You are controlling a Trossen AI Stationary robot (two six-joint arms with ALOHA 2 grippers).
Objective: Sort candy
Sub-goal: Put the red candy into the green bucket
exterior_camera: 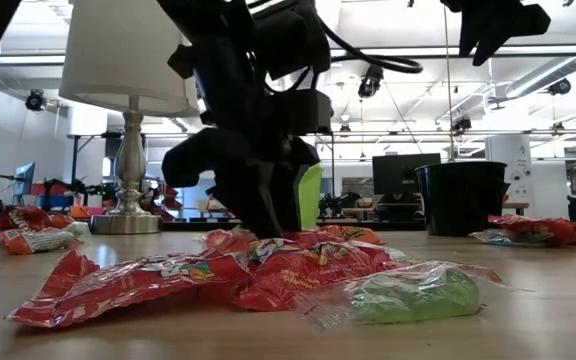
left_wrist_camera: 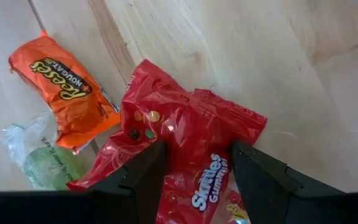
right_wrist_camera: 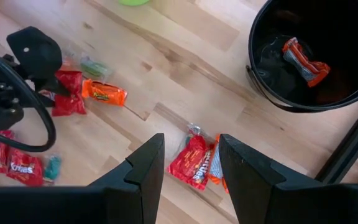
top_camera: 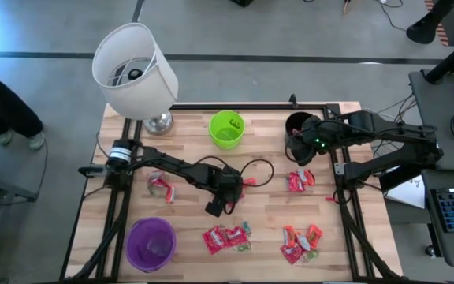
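Observation:
A red Skittles packet [left_wrist_camera: 191,130] lies flat on the wooden table, with an orange Reese's packet [left_wrist_camera: 64,93] and a clear-wrapped green sweet [left_wrist_camera: 39,158] beside it. My left gripper [left_wrist_camera: 196,149] is open and points steeply down over the red packet, one finger on either side of its middle. In the high view it is at mid-table [top_camera: 237,189]. My right gripper [right_wrist_camera: 191,140] is open, empty and raised beside the black cup [right_wrist_camera: 316,50]. That cup holds one orange-and-white sweet [right_wrist_camera: 303,59]. More candy lies in piles [top_camera: 299,180], [top_camera: 299,243], [top_camera: 223,237], [top_camera: 160,185]. My left gripper comes at the red packet from above, slanting, with its two fingers [left_wrist_camera: 145,177] standing over the packet's middle [left_wrist_camera: 188,158]. I cannot tell whether the fingertips touch the packet. The packet lies flat on the table.
A green cup [top_camera: 227,128] stands at the far middle and a purple cup [top_camera: 150,243] at the near left. A white-shaded lamp [top_camera: 136,71] stands at the far left corner. Bare wood lies between the candy piles.

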